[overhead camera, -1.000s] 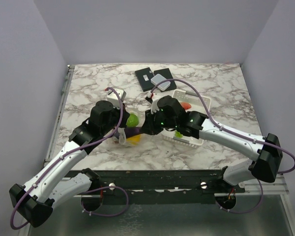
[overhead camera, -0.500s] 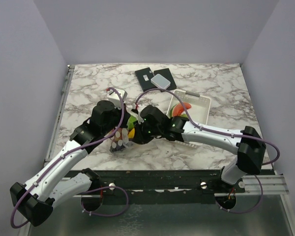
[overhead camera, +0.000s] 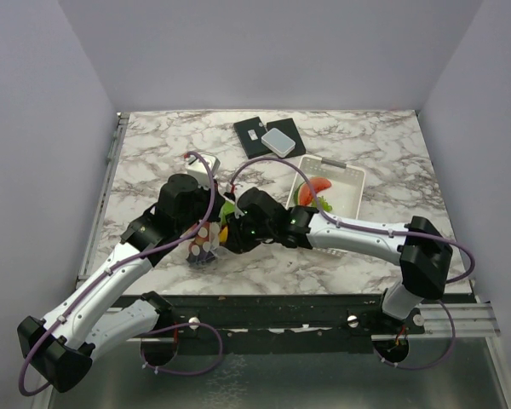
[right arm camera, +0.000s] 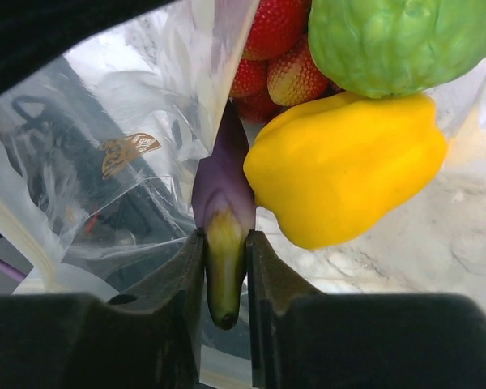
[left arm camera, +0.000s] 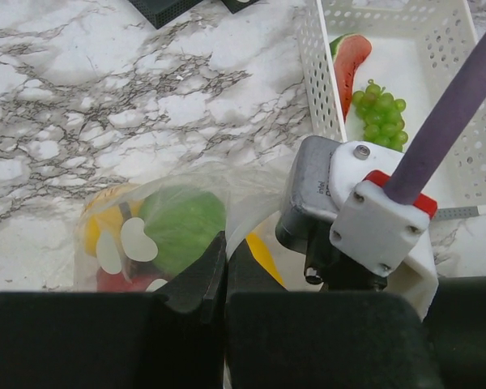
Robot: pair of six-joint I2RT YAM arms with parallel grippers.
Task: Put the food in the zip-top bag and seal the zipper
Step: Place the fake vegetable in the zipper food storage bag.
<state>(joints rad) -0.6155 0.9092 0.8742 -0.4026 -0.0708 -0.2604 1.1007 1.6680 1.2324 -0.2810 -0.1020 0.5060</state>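
Note:
The dotted clear zip-top bag (overhead camera: 203,249) lies in front of the left arm. My left gripper (left arm camera: 224,251) is shut on the bag's mouth edge (left arm camera: 243,190). Inside the bag are a green fruit (left arm camera: 182,227), a yellow fruit (right arm camera: 348,170) and red strawberries (right arm camera: 275,49). My right gripper (right arm camera: 224,267) is opening around the stem end of the purple eggplant (right arm camera: 223,194), whose body reaches into the bag mouth beside the yellow fruit. The watermelon slice (left arm camera: 348,61) and green grapes (left arm camera: 381,113) lie in the white basket (overhead camera: 351,179). I cannot make out the zipper strip.
The white basket stands right of the bag, close behind the right wrist (overhead camera: 264,223). Two black pads and a grey box (overhead camera: 278,141) lie at the back centre. A small white camera mount sits behind the left gripper.
My right gripper has moved left with the eggplant, into the bag mouth. The bag has shifted slightly toward the near edge. My left gripper still holds the bag.

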